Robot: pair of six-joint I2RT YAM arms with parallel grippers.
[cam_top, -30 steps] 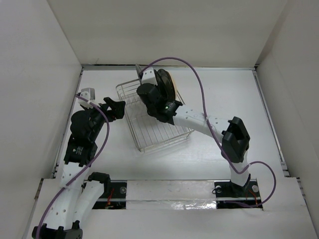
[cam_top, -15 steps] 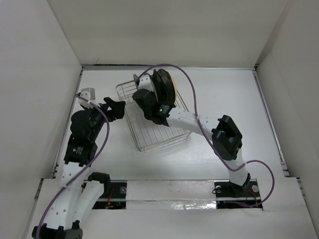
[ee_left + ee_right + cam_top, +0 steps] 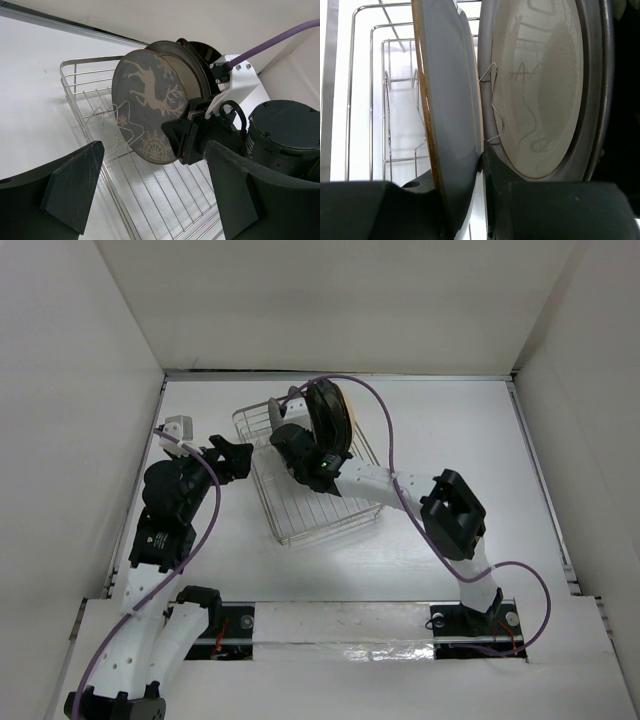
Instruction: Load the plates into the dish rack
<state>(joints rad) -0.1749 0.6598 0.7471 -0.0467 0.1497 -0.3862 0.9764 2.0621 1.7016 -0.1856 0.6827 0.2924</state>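
Right tool [image 3: 192,131] is clamping the deer plate [image 3: 147,107] by its rim, holding it on edge inside the rack [image 3: 325,515] at the far end. The rack is sitting skewed on the desk [image 3: 450,430].

The plate is standing near upright, its face parallel to the cream-centred plate [image 3: 540,90] just beside it, with a wire prong [image 3: 492,107] rising in the gap between the two. More dark plates are stacking behind that one.

Key relation: the slot is lying straight below the held rim, so the coming move is probably a short drop along the plate's own plane, then release. Can't tell if the bottom edge is touching the rack floor yet.

Left tool [image 3: 236,456] is hanging wide and empty just left of the rack. The right arm is the nearer one and is doing the job.

Risk: the plate may be tipping onto its neighbour when let go.
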